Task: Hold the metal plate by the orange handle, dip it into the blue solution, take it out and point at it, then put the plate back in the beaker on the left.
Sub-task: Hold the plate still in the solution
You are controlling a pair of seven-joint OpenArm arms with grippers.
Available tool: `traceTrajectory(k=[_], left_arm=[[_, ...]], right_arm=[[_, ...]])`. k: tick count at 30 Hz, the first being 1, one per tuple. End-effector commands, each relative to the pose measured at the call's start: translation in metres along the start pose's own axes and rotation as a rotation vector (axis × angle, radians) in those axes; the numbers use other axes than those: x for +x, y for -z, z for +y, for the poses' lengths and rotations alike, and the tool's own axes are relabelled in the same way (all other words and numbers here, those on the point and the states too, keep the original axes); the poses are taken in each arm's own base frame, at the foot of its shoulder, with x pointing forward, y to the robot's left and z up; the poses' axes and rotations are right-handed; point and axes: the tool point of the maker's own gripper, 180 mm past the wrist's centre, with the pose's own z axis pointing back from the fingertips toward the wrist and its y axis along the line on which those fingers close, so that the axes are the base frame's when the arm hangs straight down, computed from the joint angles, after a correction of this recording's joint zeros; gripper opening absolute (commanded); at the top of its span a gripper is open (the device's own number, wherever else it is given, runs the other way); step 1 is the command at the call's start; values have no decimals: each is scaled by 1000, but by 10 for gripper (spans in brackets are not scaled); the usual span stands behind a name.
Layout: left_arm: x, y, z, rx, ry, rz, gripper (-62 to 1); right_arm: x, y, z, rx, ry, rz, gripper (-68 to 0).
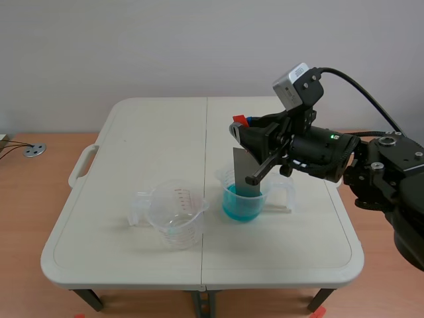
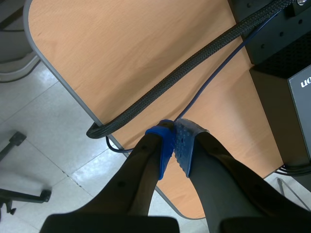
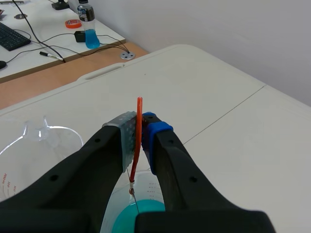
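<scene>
Noted a white folding plastic table (image 1: 152, 132) carrying both containers toward its near edge. Found the right gripper (image 1: 240, 130) raised above the table's middle, clamped on the handle, pads kept apart only by the handle's thinness. Found the left gripper (image 2: 174, 141) off the table, above a wooden desk edge (image 2: 146, 58) and a braided black cable (image 2: 184, 68), blue pads pressed together on nothing. Recorded a clear plastic measuring beaker with red graduations (image 1: 173, 215) on the left, nothing visible inside, well placed to take the plate back. Recorded a second clear plastic beaker (image 1: 268, 199) just beside it on the right, holding blue solution (image 1: 238, 211) to a shallow depth. Located the flat grey metal plate (image 1: 244, 169) hanging upright from the right gripper, lower end down inside the second beaker, at or just into the liquid; exact depth not determinable. Judged thin, stiff and light, likely wet and slippery on its lower part, so not to be gripped there. Confirmed the thin orange handle (image 3: 139, 121) at the plate's top as the proper hold, already taken edge-on between the pads; judged flexible, hence liable to swing if moved sharply
</scene>
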Motion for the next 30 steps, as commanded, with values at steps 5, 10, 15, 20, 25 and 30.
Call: traceTrajectory(k=[5, 10, 15, 20, 25, 30], left_arm=[[0, -2, -2, -7, 2, -3, -597], [0, -2, -2, -7, 2, -4, -597], [0, -2, -2, -7, 2, -4, -597], [0, -2, -2, -7, 3, -4, -597], [0, -2, -2, -7, 3, -4, -597], [1, -2, -2, -7, 3, -8, -597]], right_arm=[[17, 3, -5, 8, -20, -47, -662], [18, 3, -5, 8, -20, -52, -662], [18, 3, -6, 7, -20, -52, -662], [18, 3, -6, 7, -20, -51, -662], [18, 1, -7, 5, -20, -52, -662], [21, -4, -12, -11, -26, -65, -662]])
